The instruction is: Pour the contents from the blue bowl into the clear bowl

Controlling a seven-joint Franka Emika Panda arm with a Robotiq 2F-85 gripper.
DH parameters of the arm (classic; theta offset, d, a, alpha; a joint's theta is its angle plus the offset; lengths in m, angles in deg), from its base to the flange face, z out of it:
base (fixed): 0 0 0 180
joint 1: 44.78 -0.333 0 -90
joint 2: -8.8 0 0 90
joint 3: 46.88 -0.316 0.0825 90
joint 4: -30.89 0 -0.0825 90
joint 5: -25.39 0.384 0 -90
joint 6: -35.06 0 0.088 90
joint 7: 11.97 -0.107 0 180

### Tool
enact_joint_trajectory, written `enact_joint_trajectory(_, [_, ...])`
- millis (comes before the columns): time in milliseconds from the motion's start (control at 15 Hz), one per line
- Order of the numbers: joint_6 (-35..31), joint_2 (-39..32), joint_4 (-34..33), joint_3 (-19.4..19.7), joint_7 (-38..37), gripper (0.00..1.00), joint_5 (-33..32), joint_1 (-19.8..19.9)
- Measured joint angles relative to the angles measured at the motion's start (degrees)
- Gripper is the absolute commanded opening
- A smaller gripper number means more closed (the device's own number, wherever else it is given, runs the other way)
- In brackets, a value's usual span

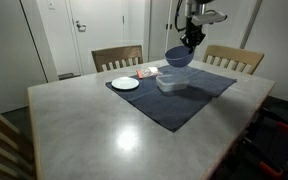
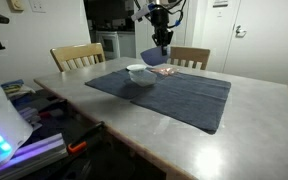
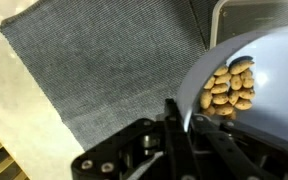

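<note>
My gripper (image 1: pixel 191 42) is shut on the rim of the blue bowl (image 1: pixel 178 57) and holds it in the air, tilted, just above and behind the clear bowl (image 1: pixel 171 83) on the dark mat. In an exterior view the blue bowl (image 2: pixel 155 55) hangs over the clear bowl (image 2: pixel 138 71). In the wrist view the blue bowl (image 3: pixel 269 75) fills the right side with several tan nuts (image 3: pixel 229 88) inside, and my gripper (image 3: pixel 187 125) clamps its rim. A corner of the clear bowl (image 3: pixel 244 8) shows at the top right.
A dark grey mat (image 1: pixel 174 100) covers the far part of the grey table (image 1: pixel 104 130). A white plate (image 1: pixel 125 84) lies on the mat's corner, with a small pinkish item (image 1: pixel 146 73) beside it. Wooden chairs (image 1: pixel 117 58) stand behind the table.
</note>
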Motion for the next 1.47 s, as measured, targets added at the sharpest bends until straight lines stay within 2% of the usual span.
enact_joint_trajectory(667, [6.8,-0.1,0.1,-0.4,-10.3,0.01,-5.1,-4.2])
enact_joint_trajectory(1467, [13.8,-0.1,-0.1,-2.1,-15.2,0.01,-7.4,-5.3])
